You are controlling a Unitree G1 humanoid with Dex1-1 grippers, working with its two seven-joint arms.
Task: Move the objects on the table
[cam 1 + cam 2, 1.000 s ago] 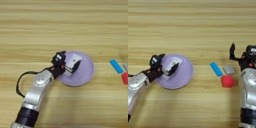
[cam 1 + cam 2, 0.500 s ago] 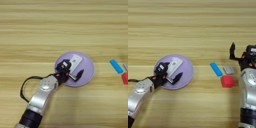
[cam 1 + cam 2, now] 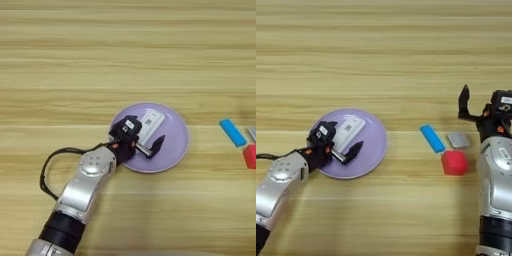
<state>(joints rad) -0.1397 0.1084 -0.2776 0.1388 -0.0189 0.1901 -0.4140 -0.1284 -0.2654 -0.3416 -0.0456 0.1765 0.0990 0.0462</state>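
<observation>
White bar [image 3: 348, 131] on lilac plate [image 3: 372, 150], striped wooden table [image 3: 125, 50], left end effector [image 3: 338, 146] released, right end effector [image 3: 468, 107] open and empty

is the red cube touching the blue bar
Apart. The right eye view shows bare wood between the red cube and the blue bar.

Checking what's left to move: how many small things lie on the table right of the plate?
3: a blue bar nearest the plate, a grey tile further right, and a red cube in front of both. None seems hidden.
</observation>
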